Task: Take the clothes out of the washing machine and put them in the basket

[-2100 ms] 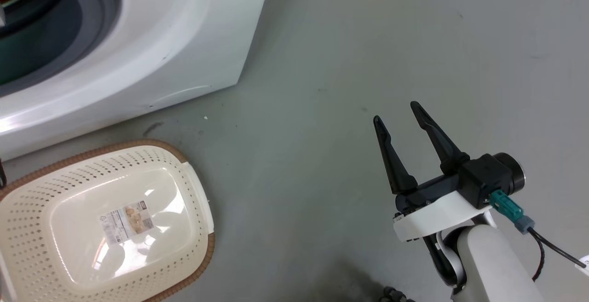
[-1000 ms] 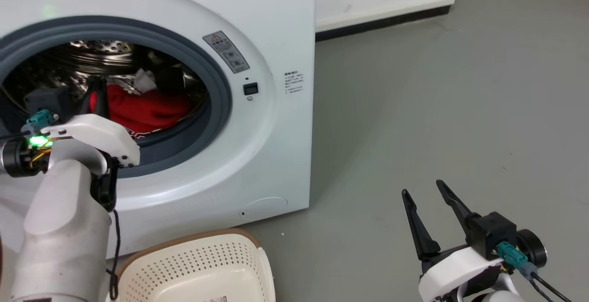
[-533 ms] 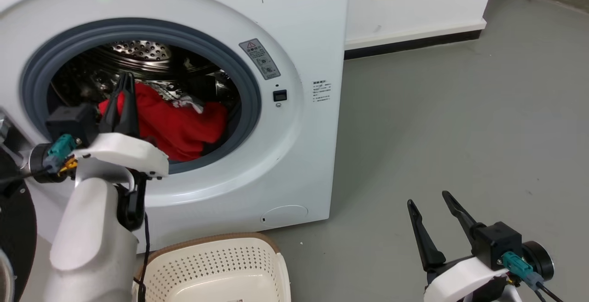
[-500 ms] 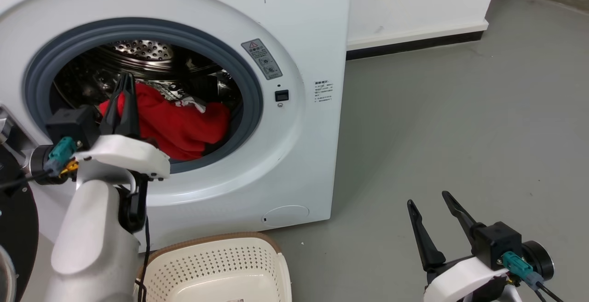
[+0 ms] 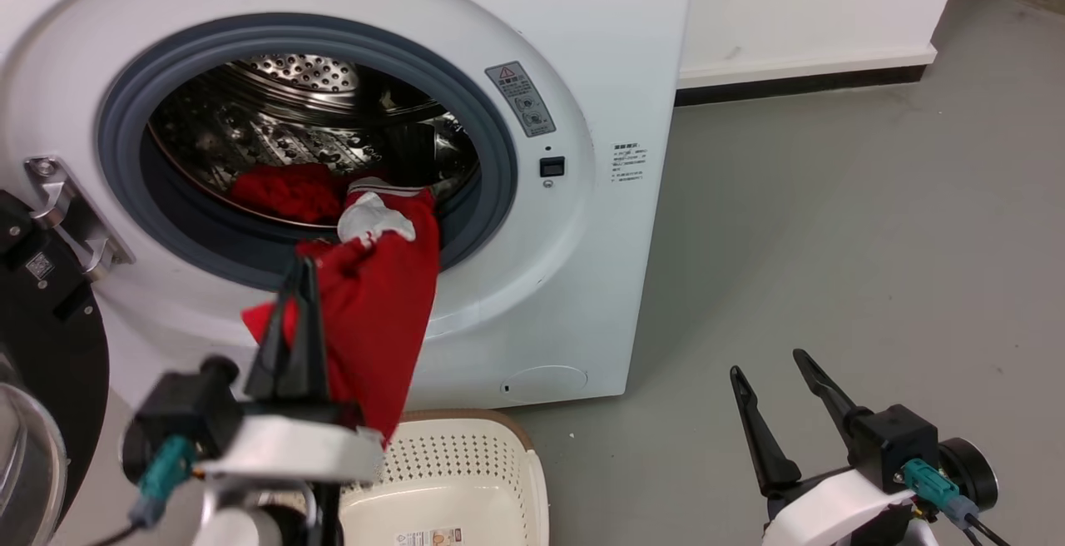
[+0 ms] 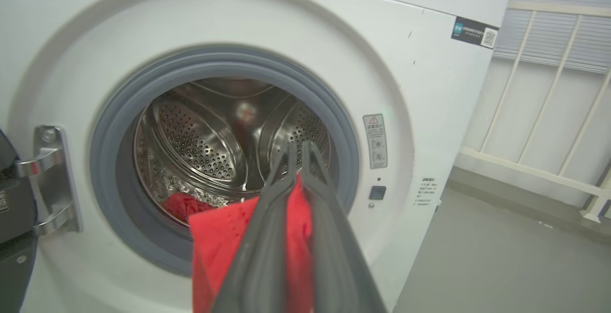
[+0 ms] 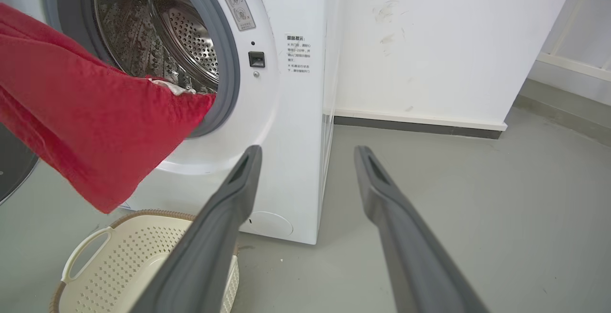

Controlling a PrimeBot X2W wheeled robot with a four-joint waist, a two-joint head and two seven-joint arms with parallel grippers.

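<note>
My left gripper [image 5: 298, 273] is shut on a red garment [image 5: 374, 305] with white lining. The cloth hangs out over the grey porthole rim of the white washing machine [image 5: 599, 55], its tail still inside. A second red garment [image 5: 287, 190] lies in the steel drum. In the left wrist view the fingertips [image 6: 292, 150] pinch the red garment [image 6: 224, 236] in front of the drum. The cream basket [image 5: 499, 479] stands on the floor below the hanging cloth. My right gripper [image 5: 770, 363] is open, low at the right, holding nothing. The right wrist view shows the garment [image 7: 90, 127] above the basket [image 7: 124, 260].
The black-framed glass door [image 5: 42, 346] stands open at the left, with its metal hinge [image 5: 71, 213]. A white wall with a dark skirting [image 5: 799, 80] runs behind the machine. Grey floor [image 5: 832, 238] stretches to the right.
My left gripper has drawn back out of the drum, pulling the red garment over the porthole rim. The camera has shifted a lot. The right gripper has moved up a little.
</note>
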